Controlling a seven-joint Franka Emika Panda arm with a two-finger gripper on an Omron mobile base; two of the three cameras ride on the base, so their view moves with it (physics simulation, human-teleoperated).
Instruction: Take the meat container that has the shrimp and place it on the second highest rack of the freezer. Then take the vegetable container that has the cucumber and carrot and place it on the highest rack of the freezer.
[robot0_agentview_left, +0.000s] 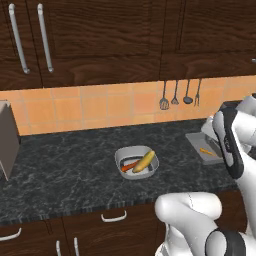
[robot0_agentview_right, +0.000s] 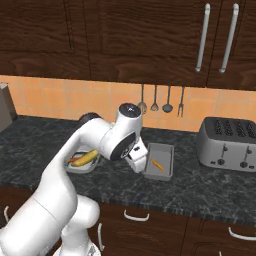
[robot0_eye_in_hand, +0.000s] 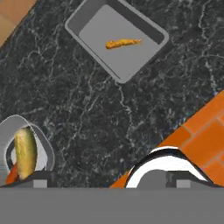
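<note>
The meat container, a flat grey tray, lies on the dark counter with the small orange shrimp in it. It also lies right of my hand in the right base view. The vegetable container is a round grey bowl holding the yellowish-green cucumber and the orange carrot. My gripper hovers over the counter between bowl and tray, pointing down. Its fingertips stand wide apart in the hand view, open, with nothing between them. The freezer and its racks are out of view.
A silver toaster stands on the counter right of the tray. Kitchen utensils hang on the orange tiled wall behind. A grey block sits at the counter's far left. Dark wooden cabinets hang above.
</note>
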